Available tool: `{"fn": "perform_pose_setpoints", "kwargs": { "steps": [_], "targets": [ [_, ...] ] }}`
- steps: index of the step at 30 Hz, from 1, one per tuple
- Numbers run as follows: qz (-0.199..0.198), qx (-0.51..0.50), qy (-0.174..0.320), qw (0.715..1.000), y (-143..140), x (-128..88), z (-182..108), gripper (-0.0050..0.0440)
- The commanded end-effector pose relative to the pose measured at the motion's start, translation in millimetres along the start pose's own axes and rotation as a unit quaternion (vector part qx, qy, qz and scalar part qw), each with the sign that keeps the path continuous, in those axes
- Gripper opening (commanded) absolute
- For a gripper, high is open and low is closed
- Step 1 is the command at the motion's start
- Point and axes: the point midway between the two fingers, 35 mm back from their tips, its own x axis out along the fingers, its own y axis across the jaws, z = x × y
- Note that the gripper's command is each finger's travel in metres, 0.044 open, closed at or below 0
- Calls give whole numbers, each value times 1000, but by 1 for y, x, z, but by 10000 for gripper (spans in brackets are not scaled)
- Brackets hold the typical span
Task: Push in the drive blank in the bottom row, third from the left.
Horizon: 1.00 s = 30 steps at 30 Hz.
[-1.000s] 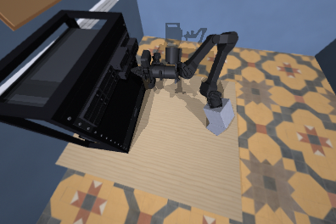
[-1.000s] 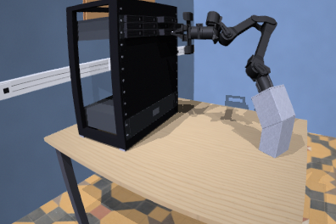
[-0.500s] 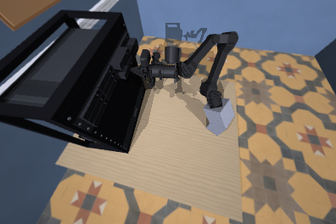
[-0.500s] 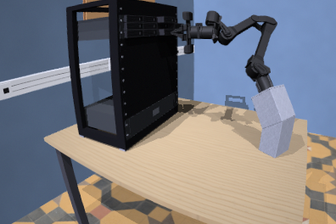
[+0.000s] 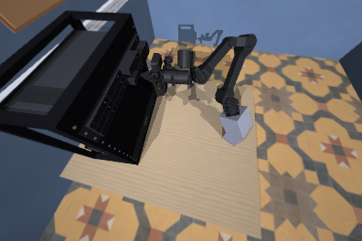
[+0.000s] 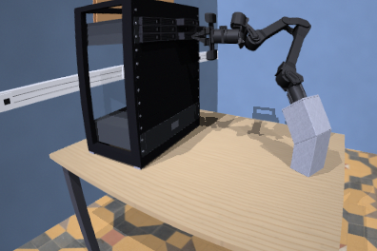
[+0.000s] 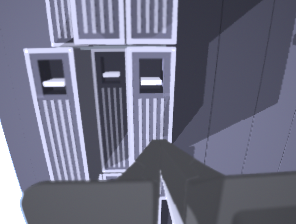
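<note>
The black rack (image 6: 138, 82) stands on the wooden table, with the drive blanks (image 6: 164, 29) in three rows at the top of its front. My gripper (image 6: 196, 37) is shut on nothing. It is held level, and its tip is at the right part of the bottom row of blanks. It also shows in the overhead view (image 5: 147, 75), against the rack front. In the wrist view the shut fingers (image 7: 160, 152) lie over the end of one light blank (image 7: 152, 107). The blank beside it (image 7: 112, 117) looks darker. I cannot tell whether the tip touches the blank.
The arm's grey base block (image 6: 308, 134) stands near the table's right edge. A plain black panel (image 6: 171, 77) fills the rack front below the blanks. A blue wall with a white rail (image 6: 52, 86) is behind the rack.
</note>
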Motion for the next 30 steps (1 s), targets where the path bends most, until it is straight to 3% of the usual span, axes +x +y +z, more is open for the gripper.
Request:
{"fn": "perform_pose_setpoints", "kwargs": {
  "steps": [1, 30],
  "targets": [
    [12, 7, -9, 1000, 10, 1, 7, -50],
    [12, 7, -9, 1000, 11, 21, 8, -50]
  ]
}}
